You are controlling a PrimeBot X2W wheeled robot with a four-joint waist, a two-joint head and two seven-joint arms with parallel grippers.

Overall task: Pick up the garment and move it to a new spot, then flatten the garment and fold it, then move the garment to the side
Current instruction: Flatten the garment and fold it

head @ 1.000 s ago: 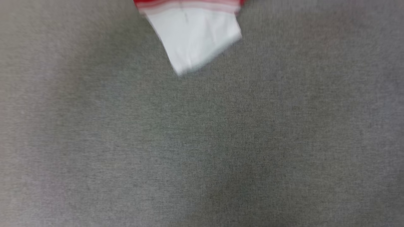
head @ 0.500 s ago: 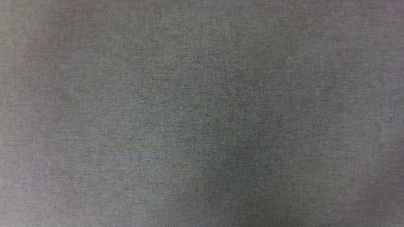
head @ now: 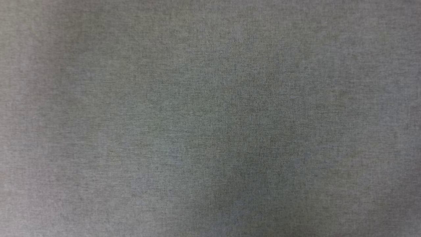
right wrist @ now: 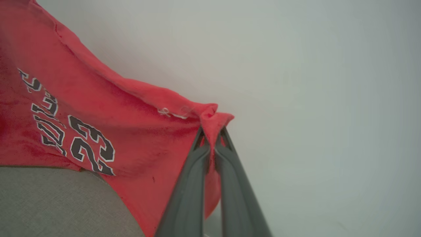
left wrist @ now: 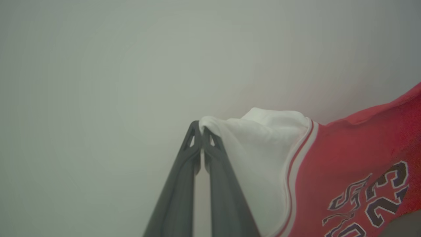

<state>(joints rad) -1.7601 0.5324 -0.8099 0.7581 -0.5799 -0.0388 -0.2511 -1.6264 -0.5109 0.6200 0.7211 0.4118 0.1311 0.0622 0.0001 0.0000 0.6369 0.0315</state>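
- The red soft-fabric T-shirt with white sleeves [left wrist: 345, 154] is held aloft, pinched by the closed left tool [left wrist: 201, 133] and right tool [right wrist: 212, 140].
- Its sleeve [left wrist: 260, 148] has been lifted off the grey fabric counter [head: 210, 131]; relocation is judged underway.

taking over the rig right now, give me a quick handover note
Left pincer: shut on the shirt by its white sleeve.
Right pincer: shut on a red edge of the shirt.
Shirt: held up, stretched between both pincers, with the grey surface below. I cannot tell whether its lower edge touches.
Done: shirt picked up.
To do: set it down at a new spot, flatten, fold, move it aside.
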